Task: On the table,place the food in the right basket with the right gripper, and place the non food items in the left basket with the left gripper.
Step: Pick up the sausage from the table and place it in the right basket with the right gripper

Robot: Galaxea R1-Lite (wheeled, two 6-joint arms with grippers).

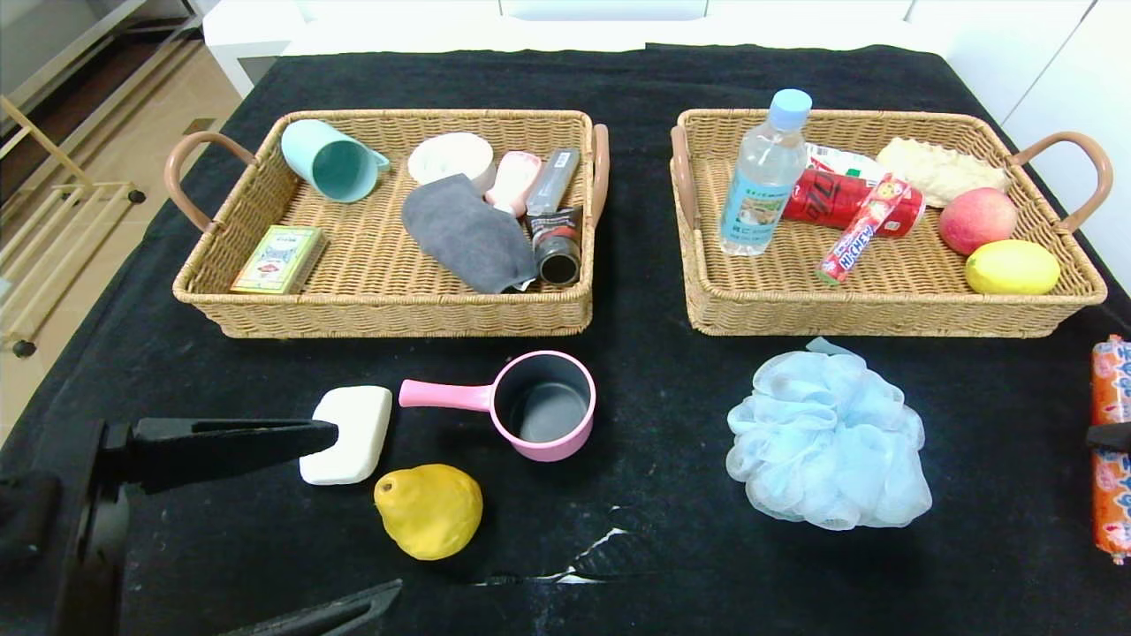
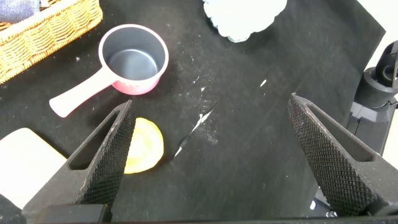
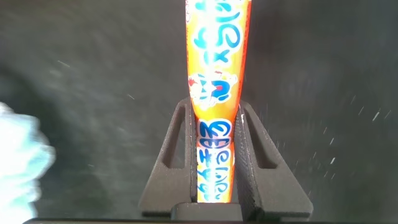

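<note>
R pincer [image 3: 216,163] clamped tight on orange-red sausage stick [image 3: 215,93], stick runs lengthwise btwn the fingers; in head view the sausage sits at far right edge of the desk [image 1: 636,521], right of the blue mesh puff [image 1: 828,442]. L pincer [image 2: 211,155] spread wide, nothing in it, high over the desk w/ one fingertip overlapping the white soap bar [image 1: 347,435] in head view. Landmark = pink pot [image 1: 539,405]: soap just left of its handle, yellow pear [image 1: 429,511] in front-left of pot, puff well to its right, left basket [image 1: 212,283] behind it, right basket [image 1: 707,300] behind-right. Clear bottle [image 1: 765,175] w/ pale blue cap stands upright in right basket, left end. White tear [image 1: 583,565] in cloth in front of pot.
</note>
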